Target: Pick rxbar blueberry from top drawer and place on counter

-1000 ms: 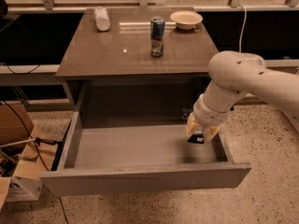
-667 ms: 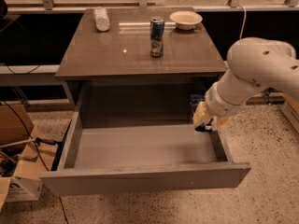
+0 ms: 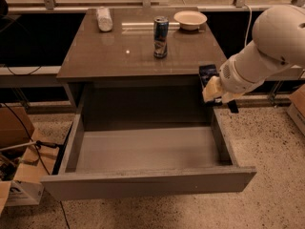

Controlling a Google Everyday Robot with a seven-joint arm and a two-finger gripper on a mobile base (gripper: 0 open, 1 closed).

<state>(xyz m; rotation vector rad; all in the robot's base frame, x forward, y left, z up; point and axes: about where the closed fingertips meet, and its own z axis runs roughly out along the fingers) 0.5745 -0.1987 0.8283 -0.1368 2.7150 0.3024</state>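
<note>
Gripper: the gripper (image 3: 213,83) hangs at the right of the scene, over the far right corner of the open drawer (image 3: 143,149) and level with the near edge of the counter (image 3: 124,51).
Grip: its pale fingers look clamped on the near end of the bar (image 3: 208,72). The contact itself is partly hidden.
Bar: lifted out of the drawer and held roughly flat. Most of its dark wrapper reaches out past the fingers toward the far side, just beside the counter's near right corner. It is not yet over the top.
Drawer: pulled fully out, grey floor bare.
Risk, edge strike: the bar sits about level with the counter lip. A move straight toward the far side would probably drive it into the edge and twist it in the grip. It likely needs more height first.
Risk, slip: the hold is on one end only, so a knock or a quick swing could lever the bar loose. It would fall into the drawer or onto the floor at the right.
Risk, placement: a release too near the right or near edge could let it slide off.
Risk, clutter: the can (image 3: 160,30) and bowl (image 3: 190,19) stand farther in, so a deep reach could tip the can.
</note>
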